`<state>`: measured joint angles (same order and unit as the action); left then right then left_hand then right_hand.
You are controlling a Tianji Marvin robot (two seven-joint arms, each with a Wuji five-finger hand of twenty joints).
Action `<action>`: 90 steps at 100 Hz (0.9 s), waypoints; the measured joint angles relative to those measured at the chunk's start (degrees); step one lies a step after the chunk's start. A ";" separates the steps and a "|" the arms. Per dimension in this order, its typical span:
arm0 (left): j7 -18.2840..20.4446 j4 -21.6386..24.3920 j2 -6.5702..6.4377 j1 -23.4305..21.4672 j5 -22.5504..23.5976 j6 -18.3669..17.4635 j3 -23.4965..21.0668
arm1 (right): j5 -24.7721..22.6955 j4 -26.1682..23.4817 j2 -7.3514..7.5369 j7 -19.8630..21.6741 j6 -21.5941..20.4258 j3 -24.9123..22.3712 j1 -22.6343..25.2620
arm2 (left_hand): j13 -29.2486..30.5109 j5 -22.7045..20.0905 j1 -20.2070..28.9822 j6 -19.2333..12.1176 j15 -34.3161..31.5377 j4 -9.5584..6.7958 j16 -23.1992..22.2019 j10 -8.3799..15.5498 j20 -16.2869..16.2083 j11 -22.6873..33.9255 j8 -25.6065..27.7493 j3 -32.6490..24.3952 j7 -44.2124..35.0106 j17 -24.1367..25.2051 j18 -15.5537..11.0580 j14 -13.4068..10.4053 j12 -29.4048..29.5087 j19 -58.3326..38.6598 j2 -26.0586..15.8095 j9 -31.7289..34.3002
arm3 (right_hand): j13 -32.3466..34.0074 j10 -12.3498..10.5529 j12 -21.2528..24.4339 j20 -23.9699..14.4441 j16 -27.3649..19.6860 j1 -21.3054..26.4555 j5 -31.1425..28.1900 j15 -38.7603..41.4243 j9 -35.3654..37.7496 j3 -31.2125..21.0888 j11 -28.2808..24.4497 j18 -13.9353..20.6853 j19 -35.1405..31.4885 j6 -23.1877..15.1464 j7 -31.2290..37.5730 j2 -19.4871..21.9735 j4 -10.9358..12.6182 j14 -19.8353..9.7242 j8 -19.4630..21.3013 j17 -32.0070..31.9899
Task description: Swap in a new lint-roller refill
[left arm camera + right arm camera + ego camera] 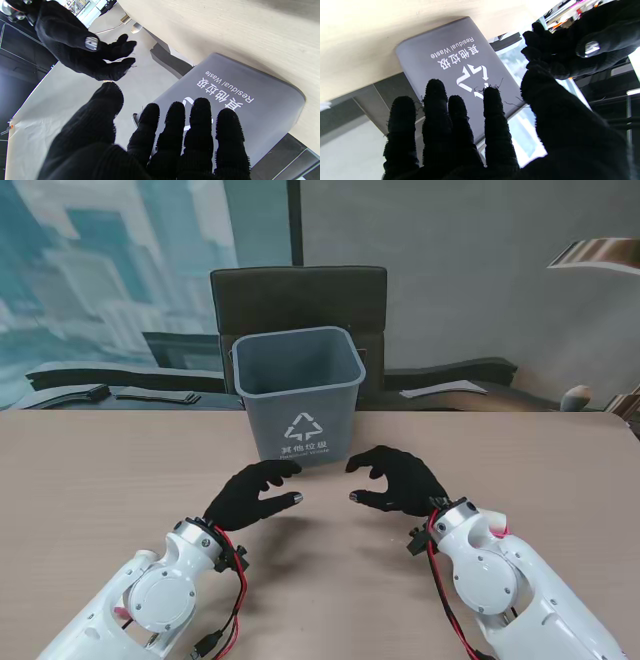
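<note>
The counter [90,480] is bare around both sets of fingers, and the grey waste bin [298,395] stands just beyond their tips. The left hand [250,493] and right hand [400,480] face each other, fingers spread and grasping nothing. A lint roller shows partly behind the right arm, but I judge no step is in hand; next, the roller must be picked up.

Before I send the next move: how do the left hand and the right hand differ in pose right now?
The left hand sits left of the bin's front face, fingers pointing right; the right hand sits right of it, fingers pointing left. The left hand's fingertips reach just in front of the bin label; the right hand's stop beside the bin's corner. Shared: both wear black gloves, hold nothing, have their fingers curled and apart, and face each other across a gap.
</note>
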<state>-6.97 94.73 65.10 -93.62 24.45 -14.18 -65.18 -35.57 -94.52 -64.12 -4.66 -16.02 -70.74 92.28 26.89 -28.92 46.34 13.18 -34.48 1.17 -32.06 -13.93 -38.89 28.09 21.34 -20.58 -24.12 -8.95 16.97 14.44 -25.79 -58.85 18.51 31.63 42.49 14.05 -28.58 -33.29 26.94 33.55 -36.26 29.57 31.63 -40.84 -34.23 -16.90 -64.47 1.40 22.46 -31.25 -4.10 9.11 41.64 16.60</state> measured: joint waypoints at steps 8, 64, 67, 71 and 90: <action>-0.03 0.00 0.01 0.04 -0.08 0.13 -0.01 | -4.76 -1.67 0.05 1.04 -3.86 -4.04 1.55 | 0.00 0.00 0.00 0.00 0.00 0.00 0.00 0.00 0.00 0.21 0.00 0.00 0.00 0.00 0.00 0.01 0.00 0.00 0.00 0.00 | 0.02 0.00 0.00 0.00 0.16 0.00 0.00 0.54 0.62 0.00 -0.07 0.05 0.00 -0.06 0.00 0.04 0.00 0.00 -0.13 0.04; 0.04 -1.04 0.06 0.60 -0.73 0.43 0.08 | -25.09 -20.89 3.67 11.04 -15.09 -32.75 25.13 | 0.00 0.00 0.00 -0.31 -0.14 -0.01 -0.12 0.00 0.00 0.40 0.00 0.00 0.00 -0.03 0.00 0.13 0.00 0.00 0.00 0.07 | 9.02 -1.06 -5.16 -2.86 6.73 -0.97 -5.61 12.66 11.08 2.43 -5.09 0.98 -5.00 -1.75 4.29 2.25 0.00 -0.59 1.19 6.53; -0.02 -1.04 0.06 0.56 -0.72 0.42 0.05 | -26.59 -22.01 3.74 10.99 -14.40 -33.45 26.83 | 0.00 0.00 0.00 -0.31 -0.47 -0.01 -0.12 0.00 0.00 0.40 0.00 0.00 0.00 -0.03 0.00 0.15 0.00 0.00 0.00 0.07 | 10.60 -1.00 -6.27 -3.20 7.52 -0.91 -7.30 14.47 12.59 3.55 -6.19 1.02 -6.38 -1.77 5.52 2.18 0.00 -0.62 1.73 7.84; -0.07 -1.01 0.06 0.49 -0.73 0.43 0.03 | -28.05 -22.97 3.78 10.68 -13.88 -34.16 28.75 | 0.00 0.00 0.00 -0.31 -0.54 -0.01 -0.12 0.00 0.00 0.46 0.00 0.00 0.00 -0.04 0.00 0.26 0.00 0.00 0.00 0.07 | 12.19 -0.97 -7.04 -3.84 8.02 -0.89 -10.04 16.78 15.23 5.14 -7.63 1.02 -8.09 -1.65 8.17 3.45 0.00 -0.63 1.81 9.55; 0.00 -0.83 0.06 0.20 -1.10 0.44 -0.03 | -27.82 -25.73 3.81 16.43 -9.67 -35.20 34.45 | 0.00 -0.01 0.00 -0.32 -0.61 -0.01 -0.14 0.00 0.00 0.52 0.00 0.00 -0.01 -0.40 0.00 0.28 0.00 0.01 0.00 0.08 | 20.09 -0.14 -9.01 -4.53 8.93 -4.97 -20.70 23.93 24.58 10.63 -10.97 0.64 -14.75 -0.93 13.73 8.77 0.00 -0.39 4.64 16.60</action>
<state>-6.97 93.90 65.16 -93.42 23.35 -13.73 -65.22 -63.39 -120.25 -60.31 11.77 -25.68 -105.95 126.73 26.89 -28.92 46.34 12.85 -35.09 1.16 -32.20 -13.94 -38.89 28.61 21.34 -20.58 -24.13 -9.35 16.96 14.72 -25.79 -58.85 18.51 31.70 62.58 13.91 -37.58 -37.82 35.87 28.58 -56.96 53.50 56.21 -30.21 -45.20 -16.27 -79.22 0.47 36.19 -22.48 -4.09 8.72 46.29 33.20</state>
